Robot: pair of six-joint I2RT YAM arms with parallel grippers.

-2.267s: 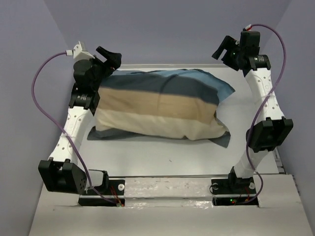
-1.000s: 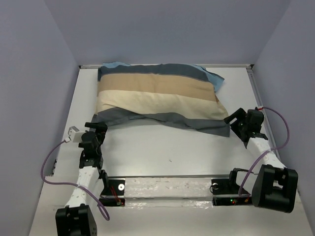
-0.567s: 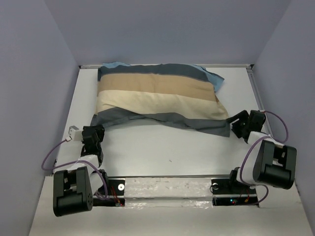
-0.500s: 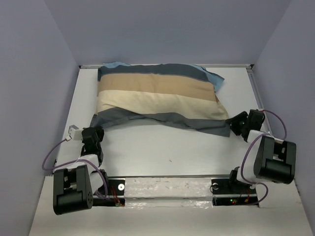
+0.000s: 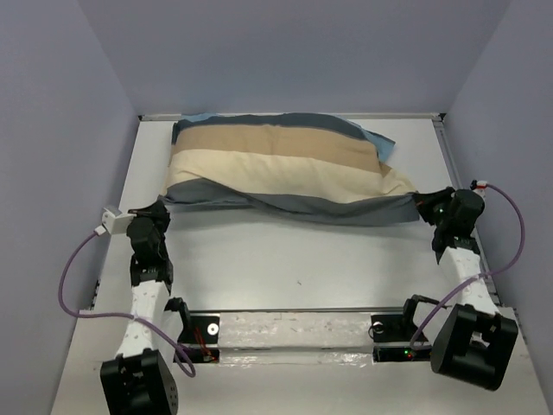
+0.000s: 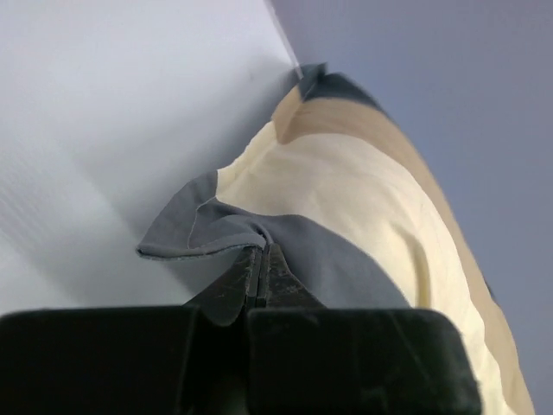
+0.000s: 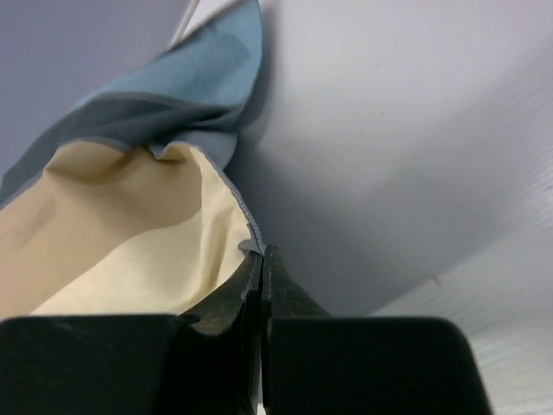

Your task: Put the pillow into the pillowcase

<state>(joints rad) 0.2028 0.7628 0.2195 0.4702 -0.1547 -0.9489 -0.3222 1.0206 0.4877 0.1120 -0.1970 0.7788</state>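
Observation:
The pillowcase lies across the far half of the white table, bulging, its banded face of dark blue, tan, cream and grey-blue turned up. The pillow is hidden; no white cushion shows. My left gripper is shut on the near-left grey-blue corner; in the left wrist view the gripper pinches a fold of the pillowcase. My right gripper is shut on the near-right corner; in the right wrist view the gripper bites the stitched hem of the pillowcase. The near hem hangs slack between both grippers.
Lavender walls close in the table on the left, back and right. The arm bases sit on a plate at the near edge. Purple cables loop beside each arm.
Both arms have reached out from a folded stance to the pillowcase's near corners and both grippers have shut on them. The near hem is now hanging slack between them.

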